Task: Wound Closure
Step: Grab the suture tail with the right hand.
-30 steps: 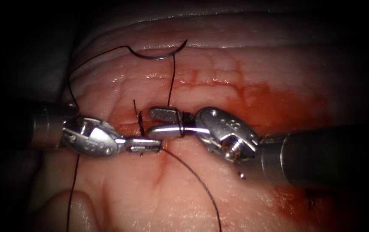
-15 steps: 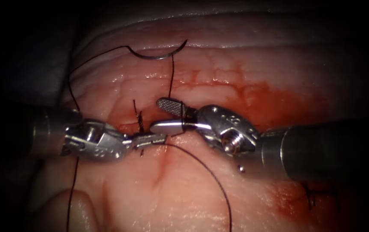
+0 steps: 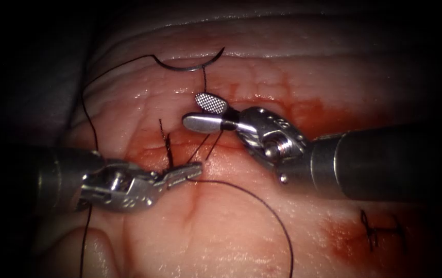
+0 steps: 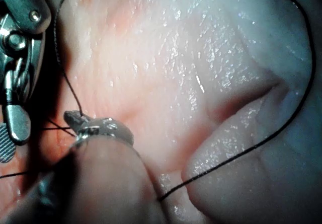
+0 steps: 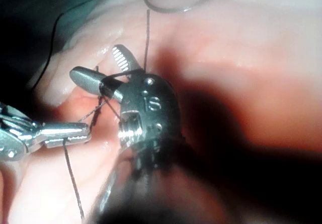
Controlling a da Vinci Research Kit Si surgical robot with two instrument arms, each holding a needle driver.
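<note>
Curved dark needle (image 3: 187, 64) lying free on the tissue (image 3: 221, 226), left tool (image 3: 192, 170) clamped on thread (image 3: 262, 206), right tool (image 3: 200, 110) jaws apart, thread looped round them.

— Where does the endoscope stand?
— Above and in front of the tissue (image 3: 221, 226), looking down at the cut, at middle range: the left tool (image 3: 192, 170) enters from the picture's left, the right tool (image 3: 203, 110) from its right, the needle (image 3: 190, 64) lying on the far side.
— And the wrist cameras?
— Each looks along its own shaft from very close. The left wrist view faces the left tool (image 4: 75, 121), with tissue (image 4: 201, 58) beyond. The right wrist view faces the right tool (image 5: 100, 68).
— What do they share?
— All three take in both tools' tips and the thread (image 3: 252, 198) between them; the right wrist view also catches the needle (image 5: 171, 7).
</note>
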